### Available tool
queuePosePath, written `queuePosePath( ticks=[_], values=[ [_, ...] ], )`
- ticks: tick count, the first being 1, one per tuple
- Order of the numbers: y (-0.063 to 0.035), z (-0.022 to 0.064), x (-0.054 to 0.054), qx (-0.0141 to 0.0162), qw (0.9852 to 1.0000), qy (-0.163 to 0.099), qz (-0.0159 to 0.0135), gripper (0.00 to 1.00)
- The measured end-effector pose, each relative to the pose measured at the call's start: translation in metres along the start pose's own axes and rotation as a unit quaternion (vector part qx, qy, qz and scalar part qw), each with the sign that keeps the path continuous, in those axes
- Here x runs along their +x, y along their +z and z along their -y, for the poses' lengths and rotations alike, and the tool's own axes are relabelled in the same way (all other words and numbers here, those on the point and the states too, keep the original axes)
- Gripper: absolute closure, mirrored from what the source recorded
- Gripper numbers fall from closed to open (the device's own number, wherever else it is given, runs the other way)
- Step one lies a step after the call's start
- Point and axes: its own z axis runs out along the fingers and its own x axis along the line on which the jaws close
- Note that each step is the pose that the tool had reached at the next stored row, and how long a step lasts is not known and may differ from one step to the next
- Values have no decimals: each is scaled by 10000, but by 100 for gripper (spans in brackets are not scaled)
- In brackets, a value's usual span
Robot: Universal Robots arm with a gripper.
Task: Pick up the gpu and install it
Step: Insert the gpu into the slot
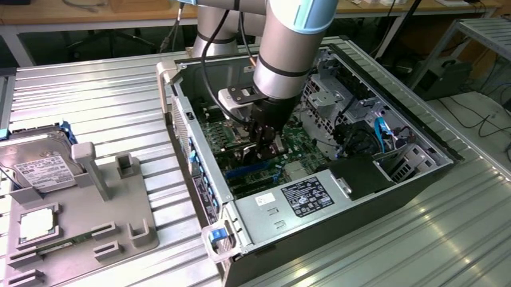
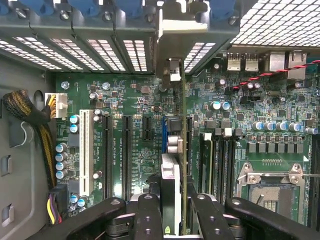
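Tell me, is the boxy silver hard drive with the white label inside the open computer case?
No, the boxy silver hard drive lies on the grey holder tray, outside the open computer case.

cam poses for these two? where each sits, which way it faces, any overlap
Exterior view: off the arm, raised, looking down at the open PC case on a metal table; the arm's forearm and gripper reach inside.
Wrist view: on the wrist, facing along the fingers onto the motherboard; the gpu sits edge-on between them.
Shared: gripper, motherboard and the case's interior.
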Motion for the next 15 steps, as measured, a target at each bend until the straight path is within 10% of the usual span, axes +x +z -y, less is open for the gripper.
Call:
queuePosePath(
  ticks=[15],
  values=[
    [-1,-2,48,2,10000,0,-26,72]
  ],
)
